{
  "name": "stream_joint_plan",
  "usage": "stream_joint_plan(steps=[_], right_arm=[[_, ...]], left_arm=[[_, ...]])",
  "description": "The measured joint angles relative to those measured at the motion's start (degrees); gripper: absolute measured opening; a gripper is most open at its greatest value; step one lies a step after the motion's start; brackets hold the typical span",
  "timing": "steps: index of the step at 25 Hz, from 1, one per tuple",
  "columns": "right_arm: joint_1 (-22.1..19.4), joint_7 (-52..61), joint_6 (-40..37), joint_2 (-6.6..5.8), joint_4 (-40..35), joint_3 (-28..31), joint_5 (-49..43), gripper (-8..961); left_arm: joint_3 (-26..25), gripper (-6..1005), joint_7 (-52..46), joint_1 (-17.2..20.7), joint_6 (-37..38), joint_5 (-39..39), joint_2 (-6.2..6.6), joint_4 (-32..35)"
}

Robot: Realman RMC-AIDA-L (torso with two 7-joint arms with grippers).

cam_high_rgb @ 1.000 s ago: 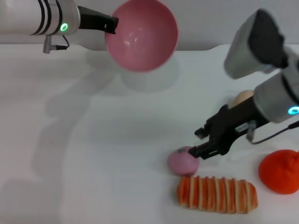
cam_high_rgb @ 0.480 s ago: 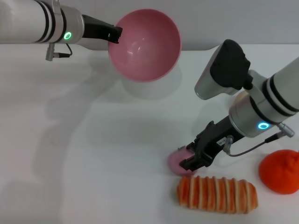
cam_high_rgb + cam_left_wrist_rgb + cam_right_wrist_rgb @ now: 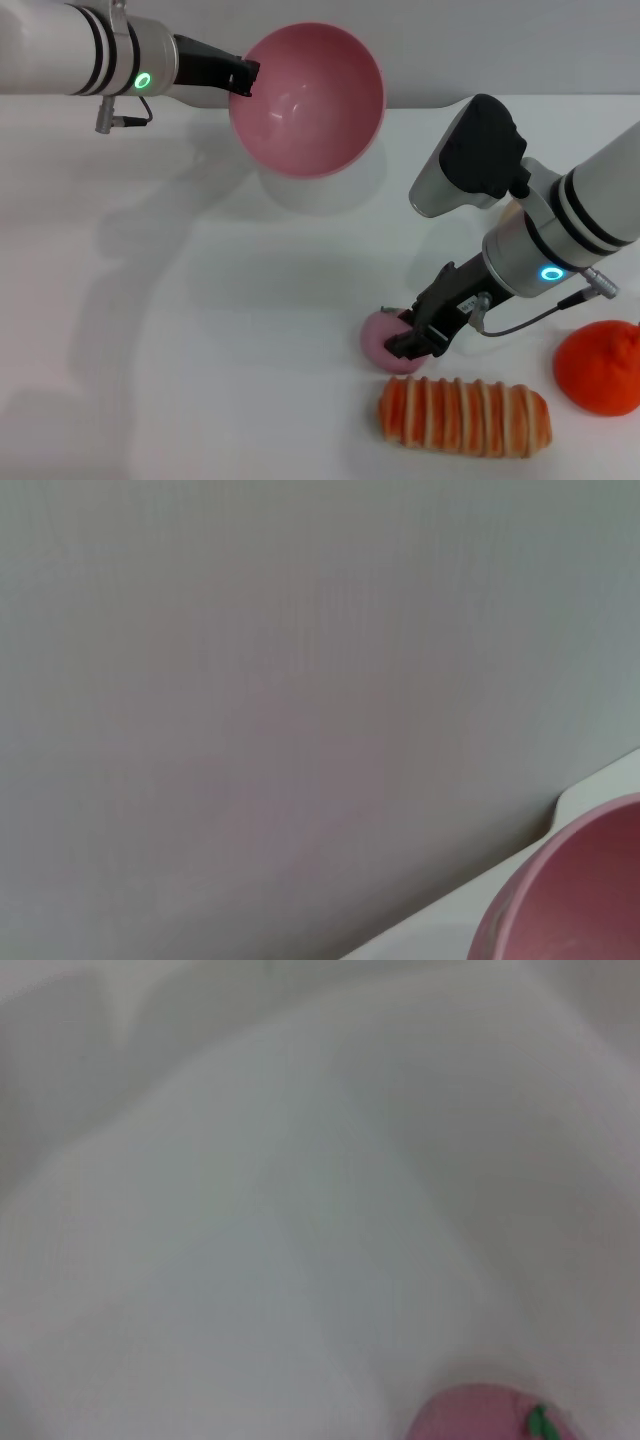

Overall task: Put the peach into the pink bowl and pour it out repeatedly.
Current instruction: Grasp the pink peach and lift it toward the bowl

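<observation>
My left gripper point(image 3: 241, 76) is shut on the rim of the pink bowl point(image 3: 310, 100) and holds it raised above the far side of the table, tilted with its empty inside facing me. A piece of its rim shows in the left wrist view point(image 3: 585, 890). The peach point(image 3: 378, 338) lies on the white table at front right. My right gripper point(image 3: 411, 341) is down at the peach's right side, covering part of it. The right wrist view shows the top of the peach point(image 3: 480, 1415) with a green stem mark.
A striped orange-and-white bread roll point(image 3: 465, 417) lies just in front of the peach. A bright orange-red fruit point(image 3: 600, 368) sits at the right edge. The right arm's grey body point(image 3: 470, 160) hangs over the table's right half.
The right arm has swung in and lowered its gripper from beside the peach onto the peach's right side. The bowl has shifted slightly right and down. The peach has stayed in place.
</observation>
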Motion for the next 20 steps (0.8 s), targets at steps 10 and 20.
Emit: stream_joint_plan(steps=[10,20], right_arm=[[0.1,-0.1,-0.3,-0.04,-0.8,-0.1,0.0,163],[-3.5,2.2,-8.6,-0.44,-20.6,1.2,-1.3,39]], left_arm=[[0.0,67,0.0,0.1,-0.3,0.0,0.03,0.1],[-0.1,68,0.0,0.4,1.5,0.0,0.31,0.0]])
